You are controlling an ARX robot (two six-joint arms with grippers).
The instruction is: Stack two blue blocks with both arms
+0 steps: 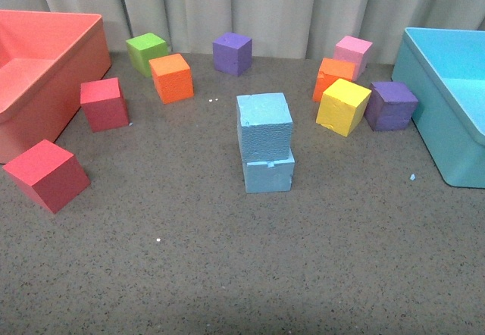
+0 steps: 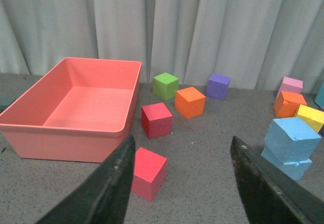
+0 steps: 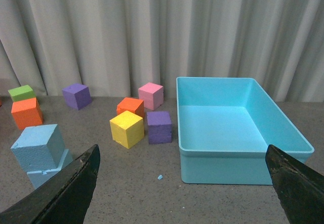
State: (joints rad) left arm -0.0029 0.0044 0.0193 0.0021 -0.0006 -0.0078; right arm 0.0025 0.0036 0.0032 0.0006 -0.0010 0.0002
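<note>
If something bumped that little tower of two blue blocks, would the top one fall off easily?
Probably yes. The top blue block sits twisted and slightly off-centre on the bottom blue block, so a sideways push could slide or tip it. Both look like rough, crumbly foam, likely very light, so little force would move them. That grainy surface may grip a bit, though.

I saw the upper blue block (image 1: 264, 125) resting on the lower blue block (image 1: 269, 171), slightly twisted and offset leftward, mid-table; the lower showed a small notch.
</note>
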